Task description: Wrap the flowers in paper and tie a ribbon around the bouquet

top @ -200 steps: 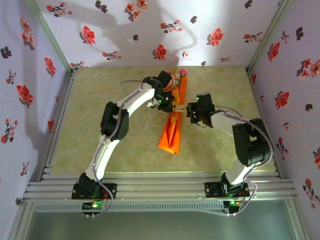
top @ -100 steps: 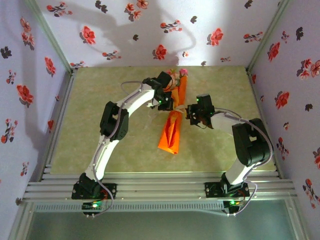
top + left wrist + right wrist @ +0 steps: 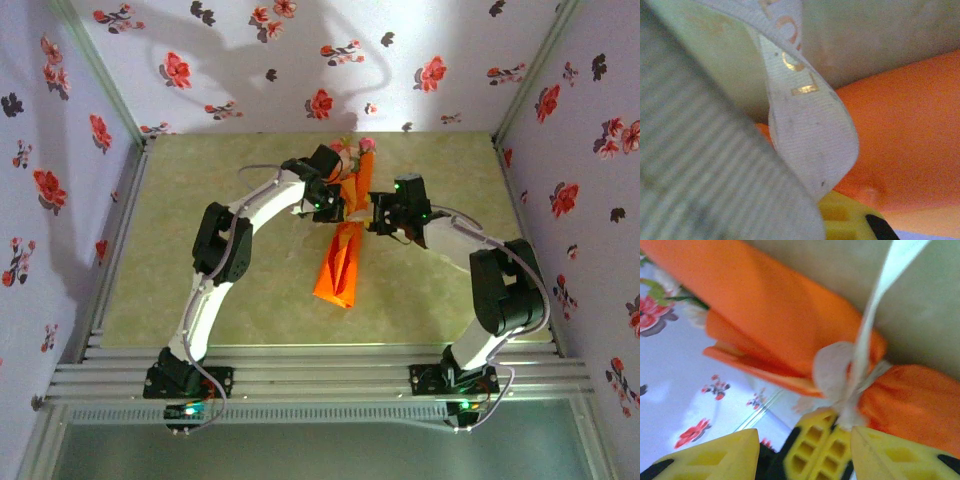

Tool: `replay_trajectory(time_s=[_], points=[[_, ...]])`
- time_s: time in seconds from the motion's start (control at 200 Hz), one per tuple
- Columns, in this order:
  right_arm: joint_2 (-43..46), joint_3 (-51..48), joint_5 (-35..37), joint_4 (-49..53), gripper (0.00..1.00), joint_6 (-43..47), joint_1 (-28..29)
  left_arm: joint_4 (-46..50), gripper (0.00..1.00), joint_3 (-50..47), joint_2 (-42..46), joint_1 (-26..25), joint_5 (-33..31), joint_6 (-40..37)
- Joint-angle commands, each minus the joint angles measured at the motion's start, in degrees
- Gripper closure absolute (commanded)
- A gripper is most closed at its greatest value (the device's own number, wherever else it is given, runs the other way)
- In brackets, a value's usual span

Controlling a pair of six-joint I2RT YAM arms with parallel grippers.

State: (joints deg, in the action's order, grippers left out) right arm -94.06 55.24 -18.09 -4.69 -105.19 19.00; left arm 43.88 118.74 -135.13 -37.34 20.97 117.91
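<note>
- Faintly, gold letters ran along the ribbon [image 3: 810, 135], too cropped to read.
- My left gripper [image 3: 333, 203] was clenched at the bouquet's [image 3: 340, 262] 9 o'clock; what it pinched, I couldn't tell.
- My right gripper [image 3: 802, 435], jaws parted, sat at the bouquet's 3 o'clock, the ribbon around its middle.

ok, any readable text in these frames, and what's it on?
Gold print on the ribbon, left wrist view: one mark looks like "L"; the others are cut off or blurred, so no whole word reads.
The paper: no print seen.
The walls, top view: flower prints, no words or numbers.
</note>
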Motion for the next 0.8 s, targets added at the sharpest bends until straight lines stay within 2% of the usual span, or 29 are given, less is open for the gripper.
replay_trajectory(time_s=[0.0, 0.16, 0.28, 0.46, 0.705, 0.795], points=[[-1.45, 3.17, -1.11, 0.82, 0.49, -3.04, -0.63, -0.29, 1.0, -0.63, 2.7, 0.16, -1.5, -2.6], [-2.84, 2.58, -2.37, -0.96, 0.54, -4.74, -0.9, -2.1, 1.0, -1.62, 3.31, 0.6, -1.91, -3.4], [-2.42, 1.36, -2.34, -0.81, 0.52, -4.69, -1.35, -3.23, 1.0, -1.4, 2.86, 0.52, -0.62, -3.95], [-6.8, 3.35, -6.63, -2.01, 0.5, -5.12, -1.77, -3.62, 1.0, -1.57, 3.42, 0.57, -0.33, -4.96], [-9.54, 3.62, -5.74, -2.72, 0.49, -5.18, -2.45, -4.12, 1.0, -2.07, 4.08, 0.58, -0.34, -6.02], [-11.06, 4.78, -5.69, -4.16, 0.51, -5.63, -2.63, -4.41, 1.0, -2.28, 4.2, 0.59, -0.12, -6.1]])
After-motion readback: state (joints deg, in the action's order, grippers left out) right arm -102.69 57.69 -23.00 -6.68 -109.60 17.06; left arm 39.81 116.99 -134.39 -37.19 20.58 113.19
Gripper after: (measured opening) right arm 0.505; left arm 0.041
